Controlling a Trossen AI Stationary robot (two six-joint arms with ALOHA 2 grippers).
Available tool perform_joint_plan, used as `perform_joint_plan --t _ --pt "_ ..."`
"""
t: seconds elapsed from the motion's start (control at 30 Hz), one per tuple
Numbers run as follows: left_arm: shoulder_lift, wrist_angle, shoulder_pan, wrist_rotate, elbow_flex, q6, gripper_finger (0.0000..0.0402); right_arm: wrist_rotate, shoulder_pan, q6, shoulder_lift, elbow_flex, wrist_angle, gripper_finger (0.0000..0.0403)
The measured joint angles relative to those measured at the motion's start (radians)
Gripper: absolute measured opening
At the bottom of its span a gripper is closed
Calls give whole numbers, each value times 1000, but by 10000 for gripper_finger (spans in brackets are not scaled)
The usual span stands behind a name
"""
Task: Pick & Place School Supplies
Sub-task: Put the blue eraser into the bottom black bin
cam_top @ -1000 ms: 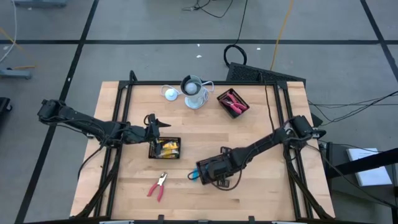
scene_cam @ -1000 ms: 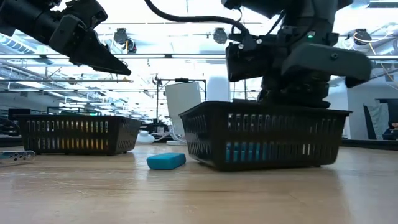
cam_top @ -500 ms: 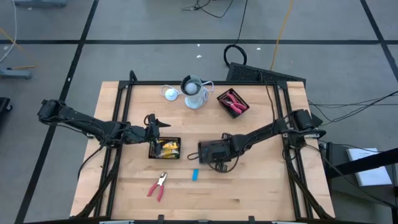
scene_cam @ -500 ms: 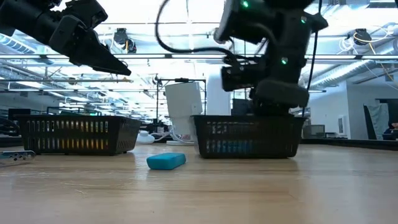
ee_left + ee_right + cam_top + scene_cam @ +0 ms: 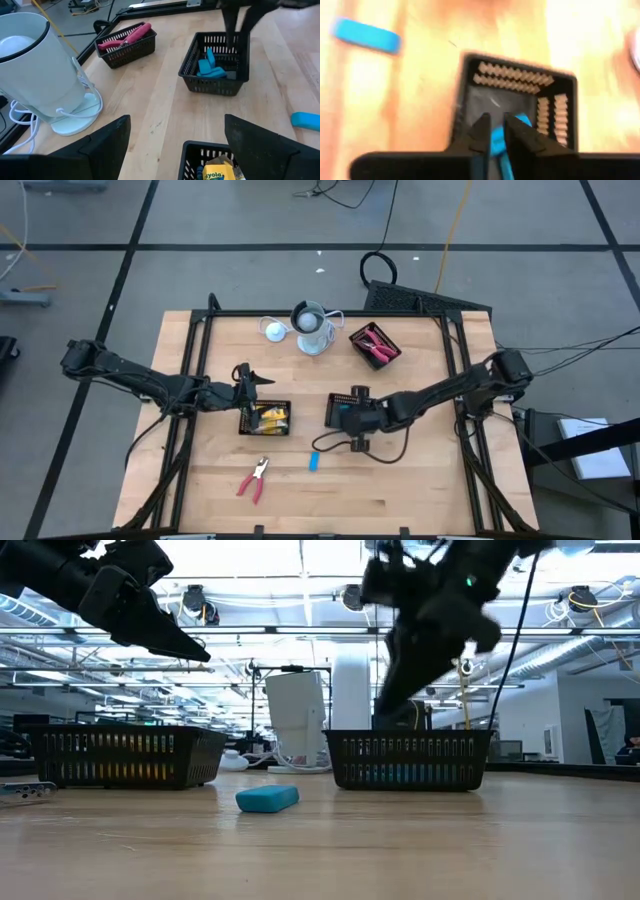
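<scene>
Where the counter (image 5: 420, 480) lies nearest, red pliers (image 5: 254, 478) lie diagonally, jaws pointing away; a blue piece (image 5: 313, 461) beside them runs near-to-far. Farther off, the right claw (image 5: 340, 412) hovers over a tray (image 5: 347, 402) of blue pieces, nearly clenched, grasping nothing; the left claw (image 5: 258, 382) gapes released above the yellow-piece tray (image 5: 262, 429).

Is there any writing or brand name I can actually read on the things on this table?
"yola": the end of a word on a yellow box in the tray nearest the left gripper; the start of the word is hidden.
No other writing shows: none on the blue pieces, the red pliers or the white cup.
</scene>
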Motion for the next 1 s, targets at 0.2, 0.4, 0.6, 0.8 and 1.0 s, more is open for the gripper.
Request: perform_joint_plan --t 0.2,0.4,0.6,0.8,1.0 --pt "0 1 0 0 0 0 326 -176 30 -106 -9 0 159 138" --pt "0 8 0 0 0 9 326 -226 73 -167 81 15 339 223" --pt "0 25 0 8 0 8 326 -229 71 -207 267 133 301 237" --pt "0 34 0 8 0 7 326 -282 72 -299 372 244 209 232" --pt "0 33 0 10 0 0 326 -305 72 -352 384 261 210 235"
